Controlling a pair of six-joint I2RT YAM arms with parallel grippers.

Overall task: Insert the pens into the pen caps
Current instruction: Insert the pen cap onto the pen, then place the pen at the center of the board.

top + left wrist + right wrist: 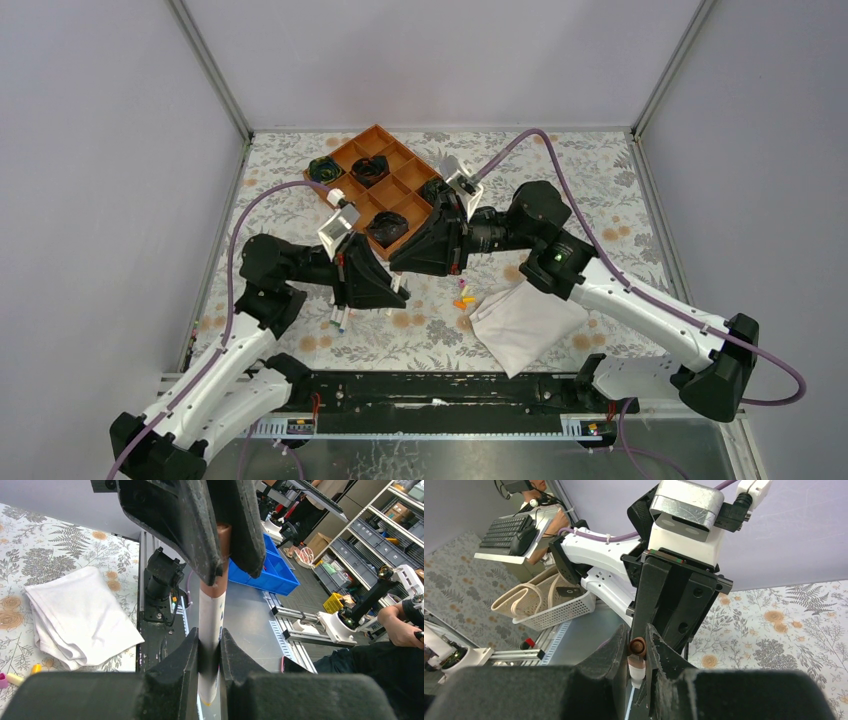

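Observation:
My left gripper [209,655] is shut on a white-barrelled pen [210,612] and holds it above the table. My right gripper [638,652] is shut on a brown pen cap [638,646] that sits on the end of that pen [636,674]. The cap also shows in the left wrist view [223,555], between the right fingers. In the top view the two grippers meet tip to tip, left [398,288] and right [402,262]. Loose caps [465,297] lie by the cloth. More pens [338,320] lie under the left arm, mostly hidden.
A folded white cloth [525,320] lies at the near right; it also shows in the left wrist view [80,615]. A brown compartment tray [378,140] holding dark objects stands at the back. Pink and yellow caps [20,676] lie beside the cloth.

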